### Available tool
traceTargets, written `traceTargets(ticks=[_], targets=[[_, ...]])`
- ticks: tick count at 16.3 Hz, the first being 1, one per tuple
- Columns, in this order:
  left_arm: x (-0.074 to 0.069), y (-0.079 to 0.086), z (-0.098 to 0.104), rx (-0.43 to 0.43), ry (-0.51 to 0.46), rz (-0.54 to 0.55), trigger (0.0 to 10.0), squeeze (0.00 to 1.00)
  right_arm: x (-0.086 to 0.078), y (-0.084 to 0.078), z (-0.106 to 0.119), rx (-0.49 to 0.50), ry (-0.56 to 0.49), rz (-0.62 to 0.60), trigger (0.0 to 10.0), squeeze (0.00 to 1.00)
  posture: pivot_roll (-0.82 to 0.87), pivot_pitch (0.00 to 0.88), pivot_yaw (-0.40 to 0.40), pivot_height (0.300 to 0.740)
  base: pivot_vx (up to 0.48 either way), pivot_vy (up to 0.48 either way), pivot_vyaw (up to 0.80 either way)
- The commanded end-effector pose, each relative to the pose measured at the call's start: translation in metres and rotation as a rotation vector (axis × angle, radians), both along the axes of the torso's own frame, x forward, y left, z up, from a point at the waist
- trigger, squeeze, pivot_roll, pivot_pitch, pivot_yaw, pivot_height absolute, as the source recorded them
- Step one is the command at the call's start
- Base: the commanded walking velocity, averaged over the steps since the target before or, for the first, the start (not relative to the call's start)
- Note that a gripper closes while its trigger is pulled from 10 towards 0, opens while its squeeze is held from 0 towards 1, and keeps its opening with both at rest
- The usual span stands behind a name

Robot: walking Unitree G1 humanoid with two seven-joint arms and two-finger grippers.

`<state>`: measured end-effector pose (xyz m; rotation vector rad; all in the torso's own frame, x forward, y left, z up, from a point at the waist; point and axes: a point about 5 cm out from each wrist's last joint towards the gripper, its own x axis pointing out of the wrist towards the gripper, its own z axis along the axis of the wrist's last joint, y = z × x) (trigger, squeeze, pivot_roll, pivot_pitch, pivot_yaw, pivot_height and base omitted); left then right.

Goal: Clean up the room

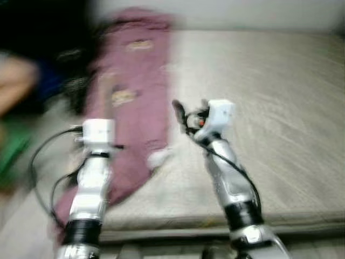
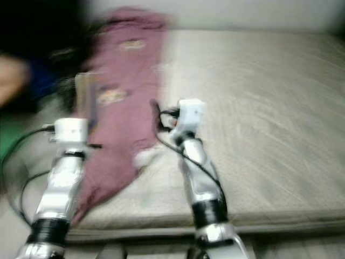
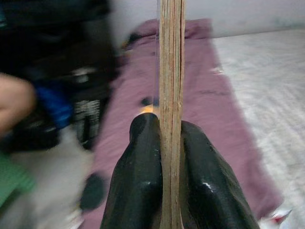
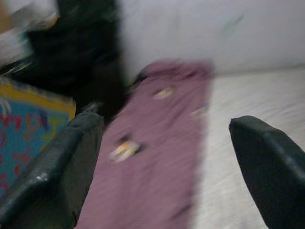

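**Thin board clamped in our left gripper beside the bed**

In the blurred left eye view we face a beige mattress (image 1: 259, 108) with a mauve cloth (image 1: 135, 91) draped along its left edge. Both our arms reach over it.

In the left wrist view our left gripper (image 3: 169, 157) has its fingers pressed together on a thin wooden board (image 3: 170, 71), standing edge-on above the cloth.

In the right wrist view our right gripper (image 4: 167, 162) holds nothing, its fingers spread wide apart over the cloth; the colourful face of the board in our left gripper shows off to one side.
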<state>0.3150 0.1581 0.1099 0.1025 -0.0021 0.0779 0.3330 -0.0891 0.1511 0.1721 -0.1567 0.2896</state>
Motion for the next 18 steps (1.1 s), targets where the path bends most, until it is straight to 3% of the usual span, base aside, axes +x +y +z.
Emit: traceTargets(ticks=[1,7,13,14,16,18], targets=[[0.003,-0.026,0.010,0.006,-0.041,-0.108,10.0,0.00,-0.001,-0.016,-0.013,-0.004,0.052,-0.063,10.0,0.00,0.06,0.000,-0.018,0.740,0.000,0.000,0.00],[0.002,-0.024,0.008,0.038,-0.045,-0.120,10.0,0.00,-0.003,-0.020,-0.017,-0.027,0.053,-0.071,10.0,0.00,0.06,0.000,-0.017,0.740,0.000,0.000,0.00],[0.002,-0.026,0.012,0.008,-0.067,-0.147,10.0,0.00,0.002,-0.018,-0.016,-0.041,0.061,-0.087,10.0,0.00,0.06,0.000,-0.020,0.740,0.000,0.000,0.00],[-0.002,-0.021,0.010,0.020,-0.066,-0.123,10.0,0.00,0.002,-0.023,-0.017,-0.065,0.063,-0.119,10.0,0.00,0.06,0.000,-0.016,0.740,0.000,0.000,0.00],[-0.015,0.004,0.004,0.038,-0.067,-0.036,10.0,0.00,-0.005,-0.051,-0.026,-0.113,0.094,-0.237,10.0,0.00,0.06,0.000,-0.016,0.740,0.000,0.000,0.00],[-0.028,0.019,0.001,0.039,-0.080,-0.004,10.0,0.00,-0.014,-0.070,-0.035,-0.182,0.116,-0.310,10.0,0.00,0.05,0.000,-0.012,0.740,0.000,0.000,0.00]])
